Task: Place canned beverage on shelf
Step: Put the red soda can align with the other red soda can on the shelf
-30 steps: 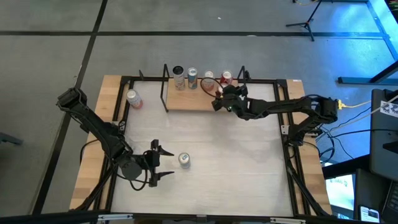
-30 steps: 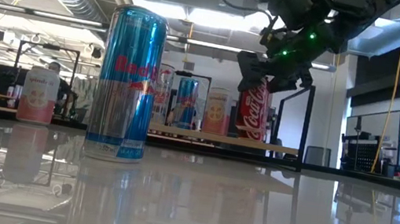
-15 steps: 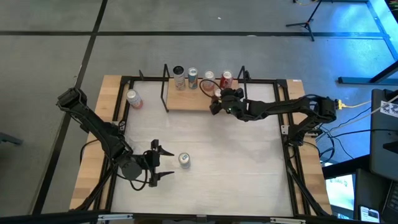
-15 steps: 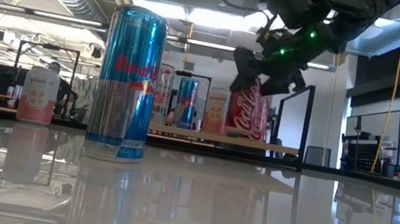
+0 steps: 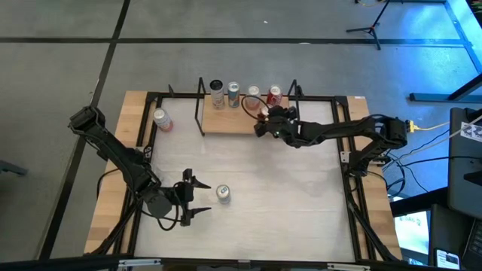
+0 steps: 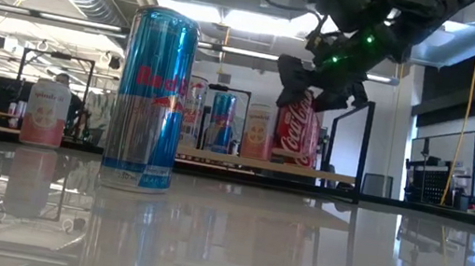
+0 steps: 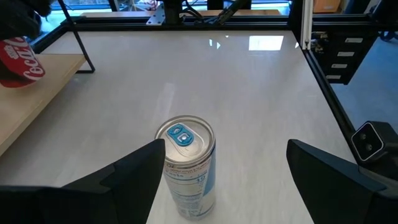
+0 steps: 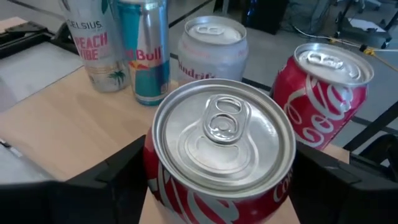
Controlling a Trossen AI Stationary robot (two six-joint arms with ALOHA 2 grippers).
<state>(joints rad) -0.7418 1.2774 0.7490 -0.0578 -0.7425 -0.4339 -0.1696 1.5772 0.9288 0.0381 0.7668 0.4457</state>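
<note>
White-topped bench (image 5: 286, 196); light-wood shelf with black rod uprights (image 5: 226, 120) at its 12 o'clock edge. Right gripper (image 5: 262, 126) over the shelf's 3 o'clock end, fingers closed on a red cola can (image 8: 221, 149). Left gripper (image 5: 197, 197) at 7 o'clock, fingers wide, empty, blue-silver energy-drink can (image 5: 223, 193) just beside.

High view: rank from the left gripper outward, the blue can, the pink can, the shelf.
1. Blue can, on the table just beside the left gripper.
2. Pink can, near the table's far left edge.
3. Shelf, at the far edge, toward the right arm.
</note>
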